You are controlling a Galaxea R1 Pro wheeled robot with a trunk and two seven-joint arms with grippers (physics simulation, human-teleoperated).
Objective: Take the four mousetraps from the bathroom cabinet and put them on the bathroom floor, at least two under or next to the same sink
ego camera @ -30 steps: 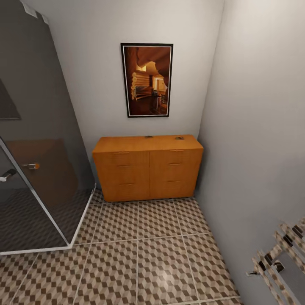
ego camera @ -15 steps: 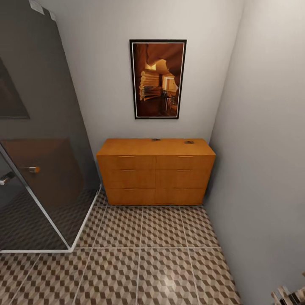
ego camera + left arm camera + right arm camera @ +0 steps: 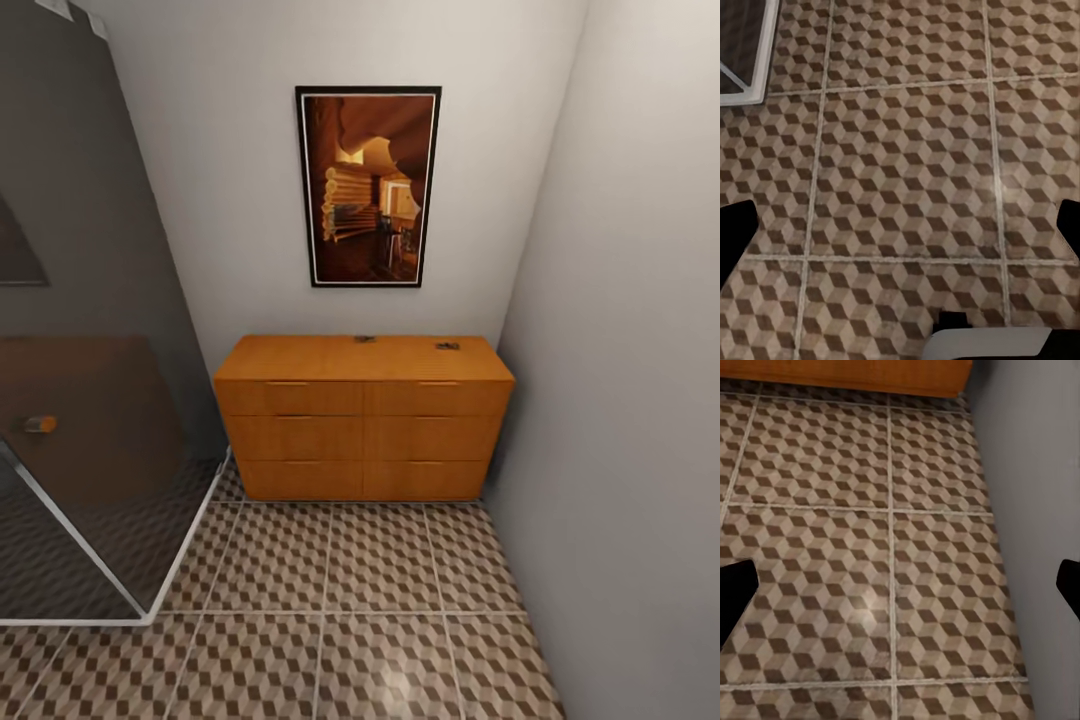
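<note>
The orange-brown cabinet stands against the far wall, all its drawers shut. Two small flat mousetraps lie on its top, one near the middle back and one toward the right end. The cube-patterned bathroom floor stretches from the cabinet toward me. My left gripper hangs open over bare tiles, its black fingertips far apart. My right gripper is open too, above tiles close to the cabinet's base. The bathroom sink is out of view.
A dark glass shower enclosure with a metal frame closes off the left side; its frame corner is in the left wrist view. A grey wall runs along the right. A framed picture hangs above the cabinet.
The head camera has turned and shifted: the cabinet now sits lower and more central, and the towel rail at the lower right has slid out of the picture. Nothing on the cabinet has moved.
</note>
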